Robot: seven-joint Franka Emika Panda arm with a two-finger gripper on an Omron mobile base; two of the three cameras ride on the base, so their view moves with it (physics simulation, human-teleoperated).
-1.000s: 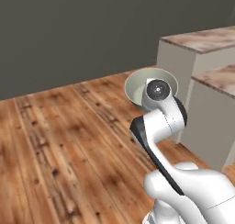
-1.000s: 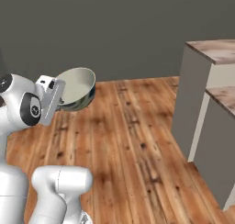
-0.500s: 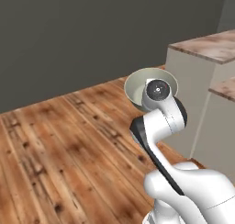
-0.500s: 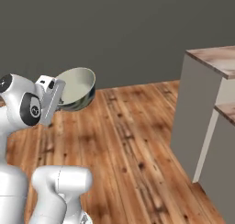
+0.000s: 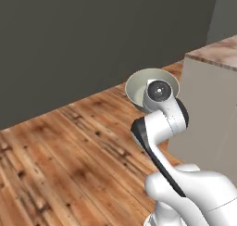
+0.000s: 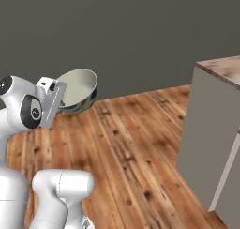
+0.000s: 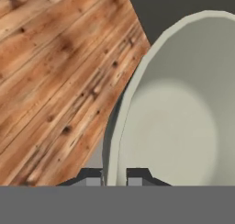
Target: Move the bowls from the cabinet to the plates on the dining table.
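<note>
A stone-look bowl (image 6: 78, 90) rides high over the wooden floor (image 5: 69, 151), carried at chest height in front of my arm as my base faces the dark wall (image 6: 131, 35). My fingers (image 7: 93, 176) are pinched tight on its rim, one tip outside the wall and one inside, as the hand view shows them straddling the pale edge. I hold it by the lip because a deep round bowl offers no other narrow place to clamp, and the bowl hangs tilted from that single hold, its beige inside turned partly back toward my base. It is kept well up and away from my own body, which I judge suits travel: nothing below can knock it. To my right stands the corner of a cream-sided, marble-topped bench (image 6: 213, 143), near but apart from the bowl; I take it for the dining table, though no plates can be made out from here. The set-down is not yet begun.
</note>
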